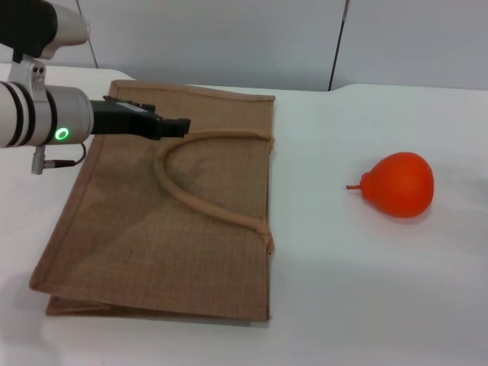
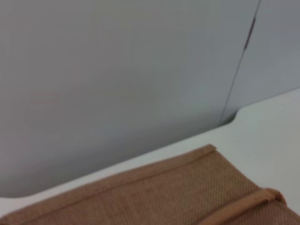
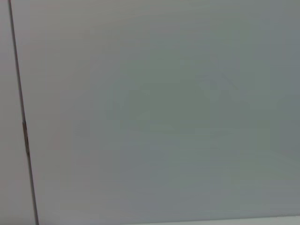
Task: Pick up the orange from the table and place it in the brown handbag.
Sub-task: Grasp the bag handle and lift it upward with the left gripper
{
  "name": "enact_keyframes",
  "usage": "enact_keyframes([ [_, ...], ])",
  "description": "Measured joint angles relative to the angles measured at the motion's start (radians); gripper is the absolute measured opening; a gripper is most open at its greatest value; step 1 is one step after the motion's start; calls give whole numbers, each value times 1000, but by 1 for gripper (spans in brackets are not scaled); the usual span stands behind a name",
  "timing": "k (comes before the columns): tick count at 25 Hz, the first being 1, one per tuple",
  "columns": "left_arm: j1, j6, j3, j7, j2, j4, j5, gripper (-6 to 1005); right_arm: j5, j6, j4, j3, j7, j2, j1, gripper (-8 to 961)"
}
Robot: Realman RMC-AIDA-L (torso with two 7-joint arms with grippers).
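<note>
The orange (image 1: 400,184) lies on the white bench (image 1: 366,290), stem pointing left, well right of the flat brown handbag (image 1: 152,229); the left gripper (image 1: 171,126), open and empty, hovers over the bag's far-left part.

Plain grey wall panels (image 1: 229,38); one dark vertical seam (image 1: 338,46).

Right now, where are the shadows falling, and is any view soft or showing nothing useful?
Head view: the orange casts a faint shadow on the table; the left gripper darkens the bag beneath it. Left wrist view: soft, only a bag corner and grey wall. Right wrist view: just blank wall; right gripper unseen.
</note>
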Motion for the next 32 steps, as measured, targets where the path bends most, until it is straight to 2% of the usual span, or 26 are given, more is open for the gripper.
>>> enact_keyframes([
  [9, -35, -36, -18, -94, 6, -31, 100, 766, 1, 3, -2, 0, 1, 0, 0, 894],
  [19, -57, -69, -55, -103, 3, -42, 144, 763, -1, 4, -1, 3, 2, 0, 5, 894],
  [32, -128, -67, -65, -119, 3, -159, 220, 738, -1, 6, -6, 0, 9, 0, 12, 894],
])
